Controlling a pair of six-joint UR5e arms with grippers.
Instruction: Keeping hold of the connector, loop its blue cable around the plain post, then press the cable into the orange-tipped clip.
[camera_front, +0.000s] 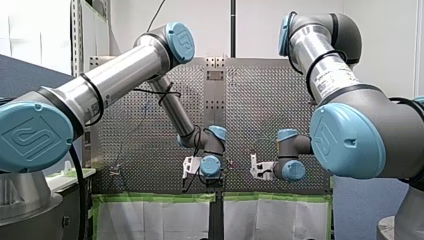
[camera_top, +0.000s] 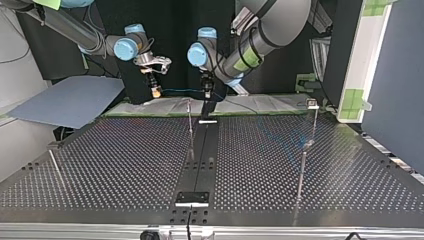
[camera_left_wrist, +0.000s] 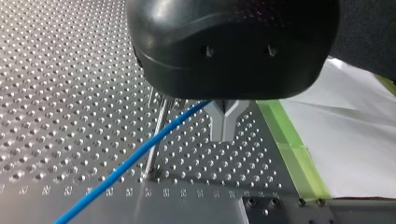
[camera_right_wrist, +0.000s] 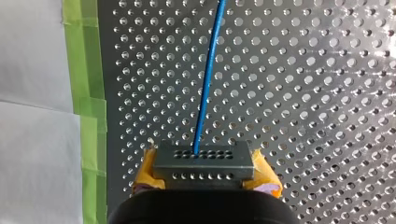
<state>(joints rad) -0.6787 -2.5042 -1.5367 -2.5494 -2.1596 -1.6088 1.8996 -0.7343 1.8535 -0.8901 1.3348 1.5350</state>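
Blue cable (camera_right_wrist: 208, 84) leaves the face of a grey connector (camera_right_wrist: 203, 160) and runs straight ahead over the perforated table (camera_right_wrist: 317, 93), away from my right gripper (camera_right_wrist: 203, 164). That gripper's yellow pads (camera_right_wrist: 267, 176) are clenched on the connector's two ends, holding it above the plate. Beside it, green tape (camera_right_wrist: 86, 93) edges the table, with white paper (camera_right_wrist: 32, 130) beyond. In the left wrist view the cable comes out of the notch where the metal fingers (camera_left_wrist: 219, 126) of my left gripper (camera_left_wrist: 224, 134) meet the black body. Their tips are pressed together, closed around the line. From there the cable slants down and crosses in front of a thin plain post (camera_left_wrist: 156, 135), which stands in the table just beside the fingers. Whether cable and post touch I cannot tell. In the top view both grippers hang above the table's far edge, the right gripper at the view's left and the left gripper near the middle, with the cable stretched between them.
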